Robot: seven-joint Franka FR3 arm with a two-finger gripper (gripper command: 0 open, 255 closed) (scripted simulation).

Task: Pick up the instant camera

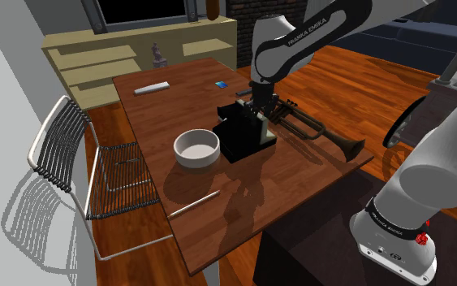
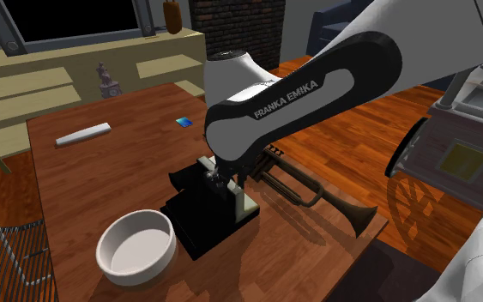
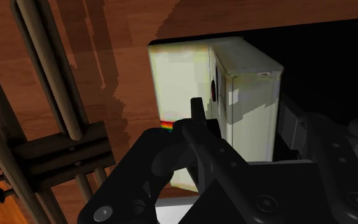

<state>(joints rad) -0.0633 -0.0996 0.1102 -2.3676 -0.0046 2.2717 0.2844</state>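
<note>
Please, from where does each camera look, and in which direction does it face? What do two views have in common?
Shoulder view: beside the stand, looking down over the table; stand, arm and pincer show.
Second exterior view: close above the table, similar direction; the arm crosses it.
Wrist view: on the hand, looking down at the instant camera; the pincer shows.
Shared: both exterior views show the bowl and trumpet.

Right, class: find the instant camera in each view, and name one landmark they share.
Shoulder view: instant camera at centre, right of the white bowl.
Second exterior view: camera between bowl and trumpet.
Wrist view: pale box with rainbow stripe.
Shared landmark: the trumpet, alongside it everywhere.
</note>
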